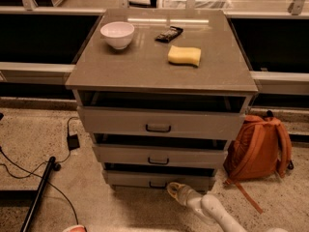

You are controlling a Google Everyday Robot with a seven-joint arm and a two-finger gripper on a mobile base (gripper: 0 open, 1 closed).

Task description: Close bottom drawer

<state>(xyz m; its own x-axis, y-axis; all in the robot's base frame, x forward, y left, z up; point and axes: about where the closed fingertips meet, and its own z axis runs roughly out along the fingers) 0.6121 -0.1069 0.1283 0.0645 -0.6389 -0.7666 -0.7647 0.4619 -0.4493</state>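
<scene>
1. Camera view: no word or brand can be read. The small dark packet (169, 33) on the cabinet top (145, 66) may have print, but it is too small to make out.
2. On the same top stand a white bowl (117, 34) at the back left and a yellow sponge (184, 55) to the right, just beside the packet.
3. The grey cabinet has 3 drawers. The bottom drawer (193, 180) is the lowest one, close to the floor. It stands a little pulled out, with a dark gap above its short front.
4. The handle (157, 184) of the bottom drawer is dark and partly hard to see.
5. The middle drawer (193, 157) and the top drawer (111, 122) also show dark gaps above their fronts.
6. The gripper (175, 189) is low at the front of the bottom drawer, just right of its handle. It is pressed together, but I am not able to say if it touches the panel.
7. The pale arm (217, 211) is cut off by the lower edge.
8. An orange backpack (258, 149) leans by the cabinet's right side, partly hidden behind it.
9. On the floor at left lie a black pole (38, 195) and a cable with a black adapter (73, 141). Both the pole and the cable run out of the picture.
</scene>
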